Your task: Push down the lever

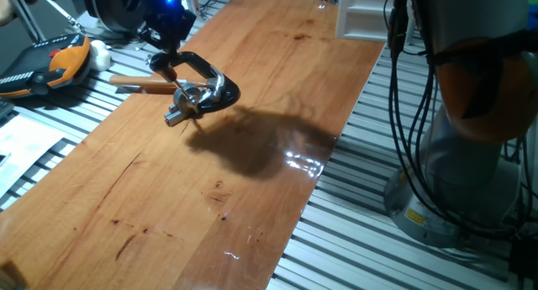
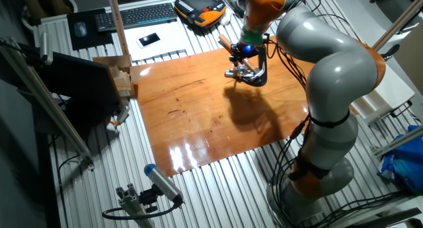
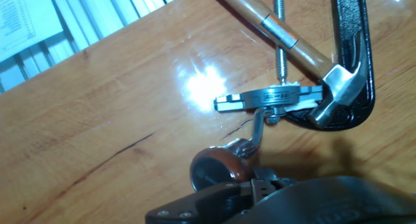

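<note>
The lever [image 3: 257,134] is a short shiny rod with a reddish-brown knob [image 3: 214,169], hinged on a chrome base [image 3: 273,97]. It stands tilted up from the base toward the hand. My gripper [image 3: 260,185] is shut, its fingertips just right of the knob and touching or nearly touching it, not around it. In one fixed view the gripper [image 1: 168,63] sits over the lever [image 1: 179,85] at the far left of the wooden table [image 1: 252,206]. In the other fixed view the gripper [image 2: 245,54] hangs above the lever base [image 2: 236,73].
A black C-shaped clamp [image 3: 359,52] curves around the base, and a hammer with a tan wooden handle [image 3: 273,26] lies behind it. A white box [image 1: 366,13] stands at the table's far end. An orange-black tool [image 1: 59,61] lies off the table's left.
</note>
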